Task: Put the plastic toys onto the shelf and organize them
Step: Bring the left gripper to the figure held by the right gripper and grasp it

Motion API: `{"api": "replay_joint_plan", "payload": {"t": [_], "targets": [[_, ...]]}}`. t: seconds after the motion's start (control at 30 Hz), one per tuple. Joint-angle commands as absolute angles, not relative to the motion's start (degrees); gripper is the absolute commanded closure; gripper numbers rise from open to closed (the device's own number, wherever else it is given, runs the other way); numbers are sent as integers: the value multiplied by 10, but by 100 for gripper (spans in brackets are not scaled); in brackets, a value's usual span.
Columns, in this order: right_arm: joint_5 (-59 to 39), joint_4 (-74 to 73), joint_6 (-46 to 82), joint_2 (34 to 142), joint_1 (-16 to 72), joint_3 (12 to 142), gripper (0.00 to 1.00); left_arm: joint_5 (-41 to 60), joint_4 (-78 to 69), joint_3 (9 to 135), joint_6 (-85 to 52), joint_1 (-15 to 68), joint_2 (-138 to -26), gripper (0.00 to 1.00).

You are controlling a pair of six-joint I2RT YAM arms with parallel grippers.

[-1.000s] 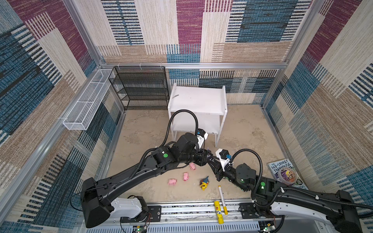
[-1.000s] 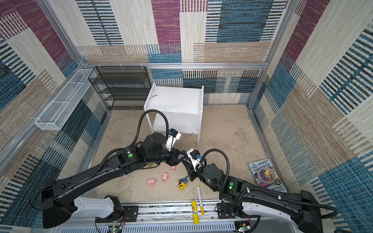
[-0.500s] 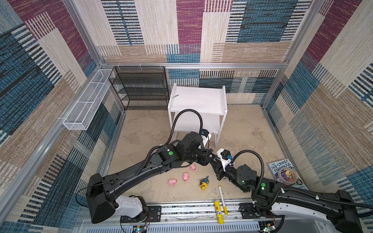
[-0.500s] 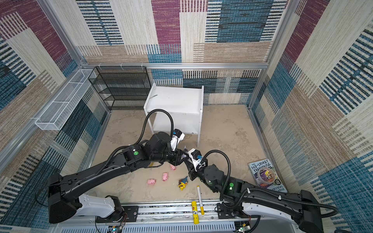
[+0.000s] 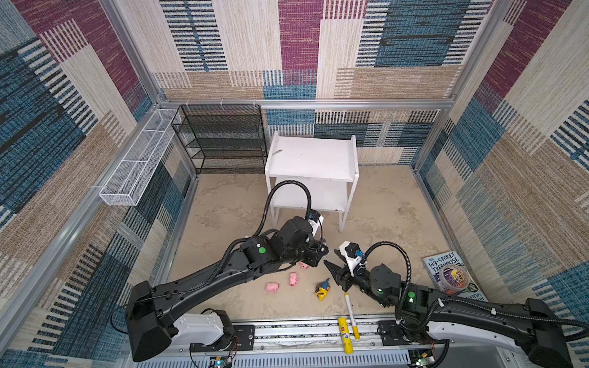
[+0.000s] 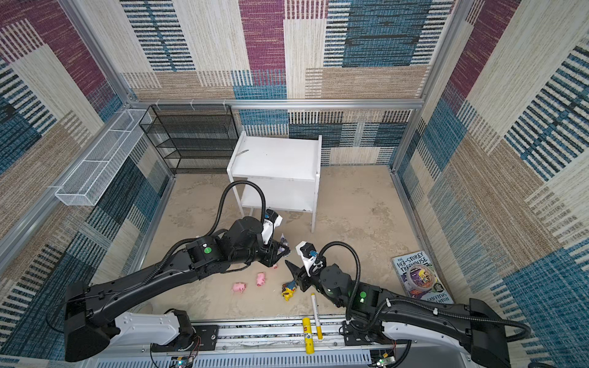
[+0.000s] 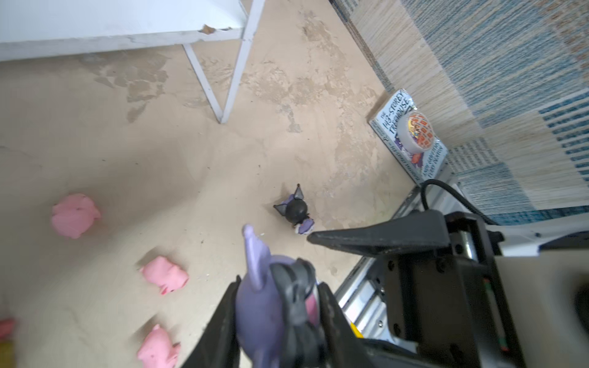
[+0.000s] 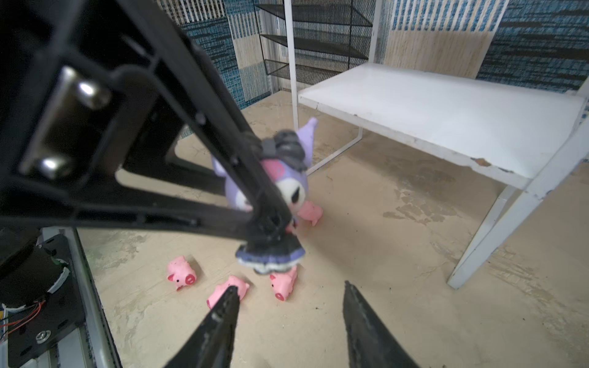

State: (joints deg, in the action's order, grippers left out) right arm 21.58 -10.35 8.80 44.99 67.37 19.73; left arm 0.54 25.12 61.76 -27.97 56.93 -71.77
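My left gripper [image 7: 279,286] is shut on a purple big-eared figure [image 7: 261,302], held above the floor; in the right wrist view that figure [image 8: 287,178] hangs just beyond my right gripper [image 8: 291,286], which is open and empty. In a top view the left gripper [image 5: 320,250] and right gripper [image 5: 330,256] stand tip to tip in front of the white shelf [image 5: 312,159]. Four pink pigs [image 5: 272,287] [image 5: 293,278] [image 5: 303,265] and a yellow figure with a blue hood [image 5: 322,288] lie on the floor. A second black-and-purple figure [image 7: 296,212] stands on the floor.
A white marker [image 5: 352,313] and a yellow tube [image 5: 345,334] lie by the front rail. A book [image 5: 438,264] with a round tub on it sits at the right wall. A black mesh rack [image 5: 223,140] and a white wire basket [image 5: 137,165] stand at the back left.
My right gripper has opened and let go of the purple figure. My left gripper has closed on the figure and shifted slightly left.
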Motion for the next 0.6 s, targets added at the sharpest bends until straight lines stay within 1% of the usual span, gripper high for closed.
{"api": "replay_joint_plan", "payload": {"t": [0.0, 0.03, 0.1, 0.17, 0.27, 0.33, 0.47, 0.57], "targets": [[164, -108, 108, 450, 673, 187, 36, -46, 244, 596, -229, 569, -695, 73], [139, -113, 108, 447, 673, 180, 30, -45, 242, 586, -209, 569, -686, 73], [52, -130, 99, 435, 671, 164, 17, -27, 234, 572, -164, 569, -666, 72], [-41, -140, 95, 420, 663, 154, 13, 5, 233, 559, -117, 569, -644, 72], [-148, -146, 106, 398, 629, 149, 13, 61, 233, 539, -56, 569, -607, 72], [-191, -154, 114, 384, 609, 148, 12, 113, 223, 519, -13, 569, -583, 71], [-240, -169, 117, 381, 591, 163, 14, 197, 202, 479, 35, 569, -536, 71], [-258, -162, 114, 410, 590, 185, 18, 211, 196, 470, 41, 569, -520, 71]]}}
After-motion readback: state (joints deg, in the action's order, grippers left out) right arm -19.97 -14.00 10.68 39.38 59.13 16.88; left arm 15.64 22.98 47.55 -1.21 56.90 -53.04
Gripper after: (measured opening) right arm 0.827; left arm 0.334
